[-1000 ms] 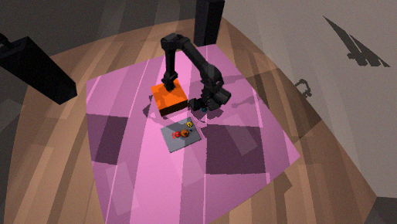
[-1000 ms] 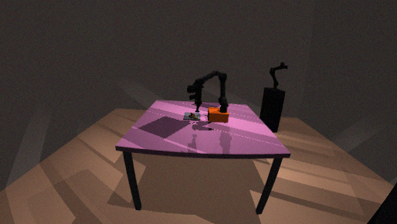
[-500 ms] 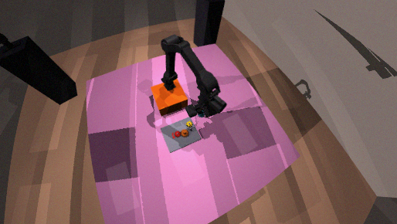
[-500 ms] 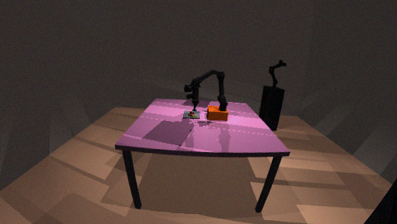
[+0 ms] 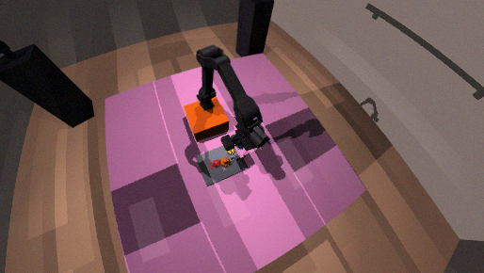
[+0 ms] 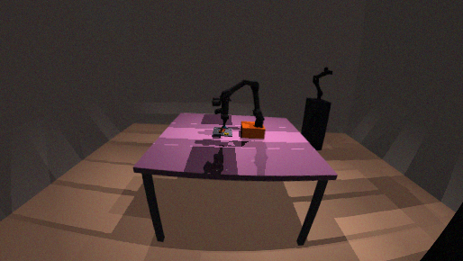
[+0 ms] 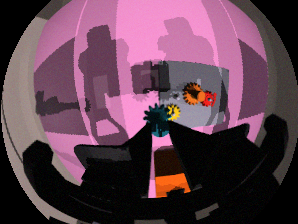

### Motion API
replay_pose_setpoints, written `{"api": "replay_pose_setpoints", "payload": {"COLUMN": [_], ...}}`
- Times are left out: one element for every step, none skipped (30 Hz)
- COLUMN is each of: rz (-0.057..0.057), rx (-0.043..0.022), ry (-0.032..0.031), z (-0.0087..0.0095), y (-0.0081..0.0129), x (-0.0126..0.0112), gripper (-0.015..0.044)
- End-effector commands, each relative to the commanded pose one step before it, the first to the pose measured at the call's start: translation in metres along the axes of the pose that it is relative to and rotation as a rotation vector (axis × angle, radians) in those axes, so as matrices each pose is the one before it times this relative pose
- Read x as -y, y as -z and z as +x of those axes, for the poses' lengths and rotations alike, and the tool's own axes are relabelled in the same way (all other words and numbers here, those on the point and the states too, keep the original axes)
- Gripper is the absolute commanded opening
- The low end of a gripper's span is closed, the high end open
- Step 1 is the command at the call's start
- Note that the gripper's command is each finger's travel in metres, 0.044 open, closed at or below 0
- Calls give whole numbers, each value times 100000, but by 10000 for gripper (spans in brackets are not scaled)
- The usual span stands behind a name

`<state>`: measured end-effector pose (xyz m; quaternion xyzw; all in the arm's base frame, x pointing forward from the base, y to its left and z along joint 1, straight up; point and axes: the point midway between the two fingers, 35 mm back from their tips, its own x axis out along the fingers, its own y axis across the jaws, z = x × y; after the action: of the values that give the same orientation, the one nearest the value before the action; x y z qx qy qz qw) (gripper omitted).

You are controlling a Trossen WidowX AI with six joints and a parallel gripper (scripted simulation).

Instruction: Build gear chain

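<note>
The grey board [image 5: 210,177] [image 7: 197,73] lies on the table. The red gear [image 5: 217,165] [image 7: 209,103] sits on it. An orange gear [image 5: 225,162] [image 7: 189,95] is right beside the red gear, their edges close together. The yellow gear [image 5: 231,152] [image 7: 174,112] sits near another edge of the board. A small grey peg [image 7: 176,95] shows between the orange and yellow gears. My gripper [image 7: 158,124] [image 6: 224,128] is shut on a dark teal gear [image 7: 156,115] and holds it above the board's edge, beside the yellow gear in the wrist view. The teal gear's height is hard to tell.
The orange block [image 5: 205,116] [image 6: 253,130] [image 7: 171,184] under the arm's base stands close to the board. The pink table [image 5: 137,141] [image 6: 279,157] carries dark shadows of the arm. A black pedestal [image 5: 254,28] stands beyond the table's edge.
</note>
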<state>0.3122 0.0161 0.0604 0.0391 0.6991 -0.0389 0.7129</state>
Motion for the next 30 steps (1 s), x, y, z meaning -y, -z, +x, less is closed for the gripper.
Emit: {"api": "replay_pose_setpoints", "payload": {"rz": [-419, -20, -20, -20, -20, -20, -20, -20, -20, -20, -20, -20, -20, -20, -20, -20, -20, -20, -17, -10, -3, 0, 0, 0, 424, 871, 1158, 1607, 2093, 2331], "rx": [-8, 2, 2, 2, 2, 1, 1, 1, 0, 0, 0, 0, -1, -1, -1, -2, -2, -2, -2, -1, 0, 0, 0, 0, 0, 0, 0, 0, 0, 0], "ry": [143, 23, 23, 23, 23, 23, 23, 23, 24, 24, 24, 24, 24, 24, 24, 24, 24, 24, 19, 12, 4, 0, 0, 0, 0, 0, 0, 0, 0, 0], "z": [460, 107, 107, 107, 107, 107, 108, 108, 108, 108, 108, 108, 108, 108, 109, 109, 109, 109, 90, 54, 18, -19, -40, -68, -3, -6, -8, -5, -7, -7], "y": [-309, -72, -69, -67, -65, -63, -61, -59, -57, -54, -52, -50, -48, -46, -43, -41, -39, -37, -29, -16, -5, 1, 2, 4, 0, 0, 0, 0, 0, 0], "x": [901, 228, 229, 230, 231, 232, 232, 233, 234, 235, 235, 236, 237, 237, 238, 239, 239, 240, 199, 119, 40, 0, 1, 1, 0, 0, 0, 0, 0, 0], "gripper": [0, 0, 0, 0, 0, 0, 0, 0, 0, 0, 0, 0, 0, 0, 0, 0, 0, 0, 0, 0, 0, 0, 0, 0, 0, 0, 0, 0, 0, 0]}}
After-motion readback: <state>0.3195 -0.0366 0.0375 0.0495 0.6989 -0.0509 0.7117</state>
